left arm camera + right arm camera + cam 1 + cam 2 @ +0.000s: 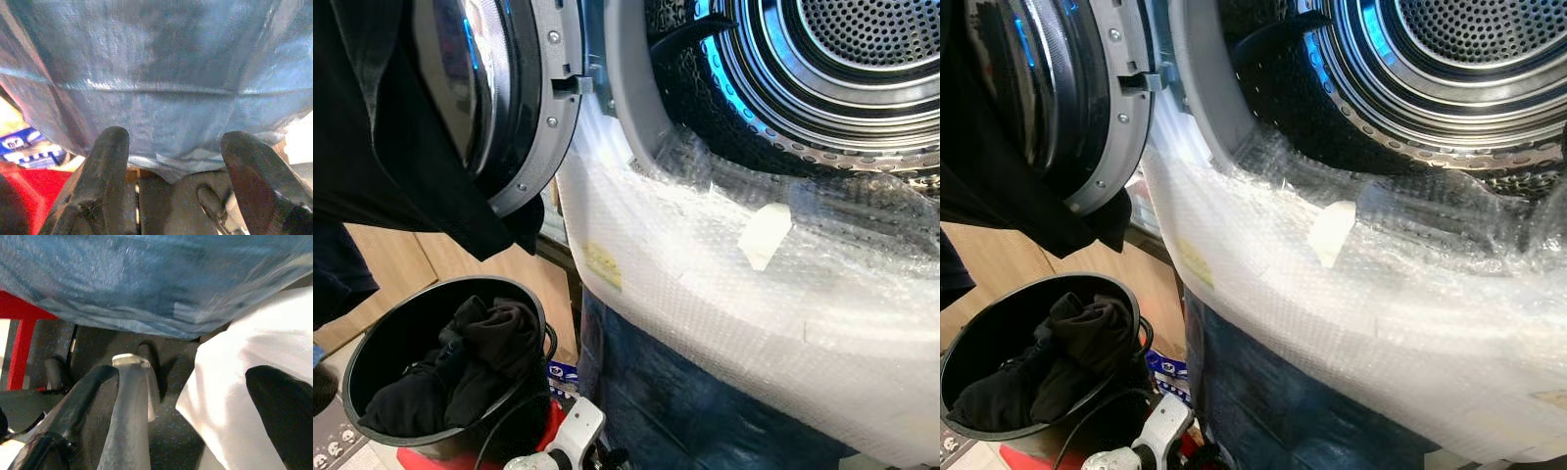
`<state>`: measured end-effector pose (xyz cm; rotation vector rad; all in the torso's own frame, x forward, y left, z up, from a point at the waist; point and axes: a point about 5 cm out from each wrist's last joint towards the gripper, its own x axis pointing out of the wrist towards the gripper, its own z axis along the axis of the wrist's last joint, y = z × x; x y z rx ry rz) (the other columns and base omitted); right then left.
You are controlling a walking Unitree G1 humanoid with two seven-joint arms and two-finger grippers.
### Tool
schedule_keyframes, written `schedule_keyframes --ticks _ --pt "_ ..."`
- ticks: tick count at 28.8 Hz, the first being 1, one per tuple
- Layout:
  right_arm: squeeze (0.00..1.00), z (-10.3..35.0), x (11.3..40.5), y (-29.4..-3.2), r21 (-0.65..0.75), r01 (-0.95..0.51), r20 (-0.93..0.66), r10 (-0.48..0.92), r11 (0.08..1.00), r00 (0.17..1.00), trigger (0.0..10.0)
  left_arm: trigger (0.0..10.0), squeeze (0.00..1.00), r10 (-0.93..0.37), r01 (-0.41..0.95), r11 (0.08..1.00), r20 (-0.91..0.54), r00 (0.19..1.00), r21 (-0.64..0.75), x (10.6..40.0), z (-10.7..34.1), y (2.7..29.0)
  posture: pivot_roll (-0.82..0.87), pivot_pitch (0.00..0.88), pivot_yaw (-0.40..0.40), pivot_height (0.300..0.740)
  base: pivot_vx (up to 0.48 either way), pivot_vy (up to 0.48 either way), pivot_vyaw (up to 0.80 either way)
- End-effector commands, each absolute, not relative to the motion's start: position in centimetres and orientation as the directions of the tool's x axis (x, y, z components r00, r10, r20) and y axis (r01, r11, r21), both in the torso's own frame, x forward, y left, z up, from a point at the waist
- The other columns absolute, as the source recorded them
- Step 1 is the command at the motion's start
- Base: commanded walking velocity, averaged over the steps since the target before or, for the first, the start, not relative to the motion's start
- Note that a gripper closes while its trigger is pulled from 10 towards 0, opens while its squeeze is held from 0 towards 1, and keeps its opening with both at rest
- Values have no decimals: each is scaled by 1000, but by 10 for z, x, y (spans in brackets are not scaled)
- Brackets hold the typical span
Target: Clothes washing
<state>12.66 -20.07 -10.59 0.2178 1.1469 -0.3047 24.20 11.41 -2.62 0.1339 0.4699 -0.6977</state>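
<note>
A washing machine stood open; loading pending, left gripper and right gripper released, clothes in the bucket beside them.

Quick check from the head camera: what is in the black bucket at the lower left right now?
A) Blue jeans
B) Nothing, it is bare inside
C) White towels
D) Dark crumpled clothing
D: the round black plastic bucket below the open washing machine door holds a bundle of dark crumpled clothing, with nothing white or blue inside it.
</note>
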Motion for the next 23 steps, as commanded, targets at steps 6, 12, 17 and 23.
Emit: schedule_keyframes --ticks 6,12,17,23 --pt "0 -108 122 -197 22 331 -924 -107 943 366 10000 10000 0 -700 731 679 -364 615 -71 241 3 111 54 78 29 740 0 0 0" --pt "0 -109 120 -197 19 327 -928 -105 945 356 10000 10000 0 -749 785 616 -351 562 -59 225 26 115 61 82 29 740 0 0 0" --pt "0 -109 119 -198 31 342 -925 -102 939 365 10000 10000 0 -719 760 649 -302 626 32 222 71 120 72 90 32 740 0 0 0" --pt "0 -110 115 -198 19 313 -932 -97 949 350 10000 10000 0 -643 698 703 -297 706 138 218 101 133 97 87 23 740 0 0 0"
